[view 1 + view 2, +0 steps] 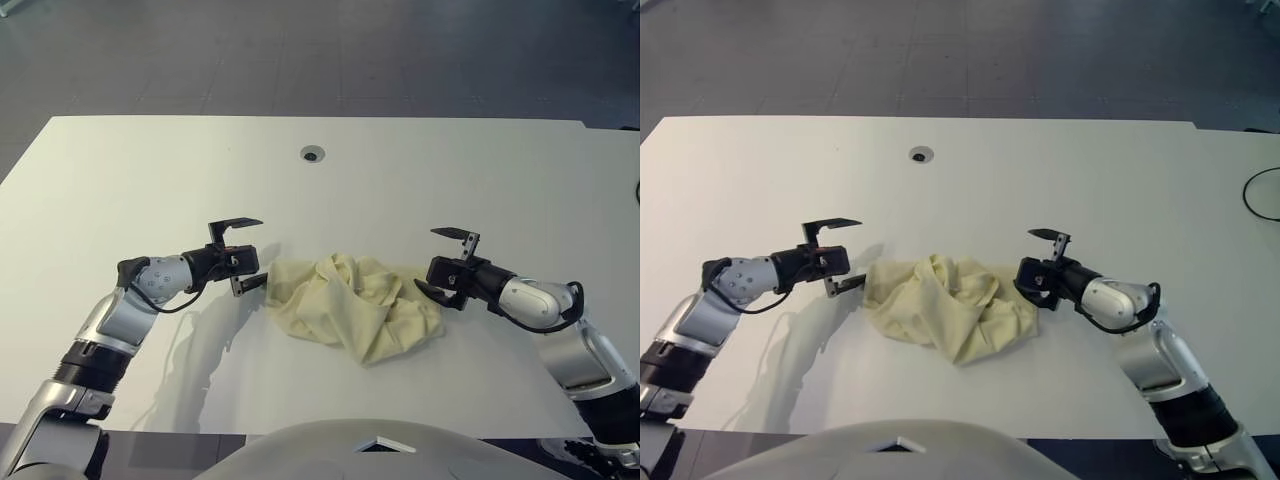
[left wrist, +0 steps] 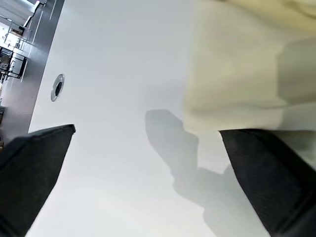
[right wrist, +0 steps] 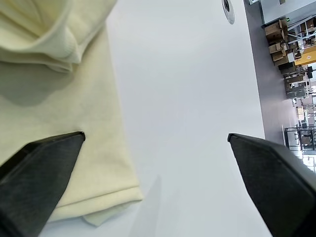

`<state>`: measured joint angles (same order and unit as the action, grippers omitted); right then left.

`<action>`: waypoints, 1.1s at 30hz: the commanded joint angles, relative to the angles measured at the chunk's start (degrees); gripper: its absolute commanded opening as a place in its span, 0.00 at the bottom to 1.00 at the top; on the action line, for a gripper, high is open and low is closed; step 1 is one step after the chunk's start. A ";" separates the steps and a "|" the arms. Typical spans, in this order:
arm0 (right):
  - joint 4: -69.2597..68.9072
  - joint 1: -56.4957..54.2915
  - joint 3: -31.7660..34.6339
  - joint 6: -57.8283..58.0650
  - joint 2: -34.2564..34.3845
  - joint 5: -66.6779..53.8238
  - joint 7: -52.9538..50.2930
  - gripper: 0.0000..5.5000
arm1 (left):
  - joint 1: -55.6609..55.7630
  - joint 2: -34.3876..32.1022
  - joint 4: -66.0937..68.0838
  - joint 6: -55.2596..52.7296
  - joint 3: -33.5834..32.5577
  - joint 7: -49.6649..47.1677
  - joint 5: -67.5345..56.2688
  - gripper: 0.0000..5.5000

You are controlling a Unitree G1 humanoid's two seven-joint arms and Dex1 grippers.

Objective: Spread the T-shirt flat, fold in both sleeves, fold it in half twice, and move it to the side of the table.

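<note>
A pale yellow T-shirt (image 1: 350,305) lies crumpled in a heap near the front middle of the white table (image 1: 150,170). My left gripper (image 1: 250,252) is open at the heap's left edge, its lower finger at the cloth and its upper finger raised. On the heap's right side my right gripper (image 1: 445,262) is open too, with its lower finger against the cloth. In the left wrist view the T-shirt (image 2: 242,64) covers only the upper right, beyond the right finger. The right wrist view shows a hemmed edge of the T-shirt (image 3: 64,148) lying under one finger.
A round cable hole (image 1: 313,154) sits in the table at the back middle. A black cable (image 1: 1262,190) curls at the table's right edge. Bare table surface stretches to the left, right and behind the heap.
</note>
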<state>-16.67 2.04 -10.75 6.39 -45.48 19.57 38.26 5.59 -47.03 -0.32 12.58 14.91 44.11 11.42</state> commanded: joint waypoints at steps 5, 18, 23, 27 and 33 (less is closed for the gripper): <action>-3.32 5.61 3.33 -4.67 -3.97 -8.47 7.32 0.98 | -14.58 -7.22 -11.44 -8.89 -0.63 4.07 1.52 0.98; -14.61 16.73 6.10 -4.46 -6.43 -12.72 11.79 0.98 | -28.37 -13.37 -24.98 -14.49 -11.64 4.49 -1.89 0.98; -18.67 20.99 7.37 -3.66 -6.73 -13.76 12.27 0.98 | -29.29 -13.16 -25.24 -15.10 -18.86 4.39 -4.82 0.98; -21.14 21.67 9.92 -2.13 -6.65 -14.66 12.09 0.98 | -27.47 -13.08 -23.13 -15.26 -23.07 4.78 -6.21 0.98; -22.73 19.13 16.01 2.15 -5.79 -17.89 10.97 0.98 | -19.71 -11.69 -17.96 -13.07 -24.69 7.25 -12.50 0.98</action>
<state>-38.08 22.15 3.12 6.86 -51.51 3.38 49.37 -17.20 -59.41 -20.73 -1.49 -9.28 49.98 1.37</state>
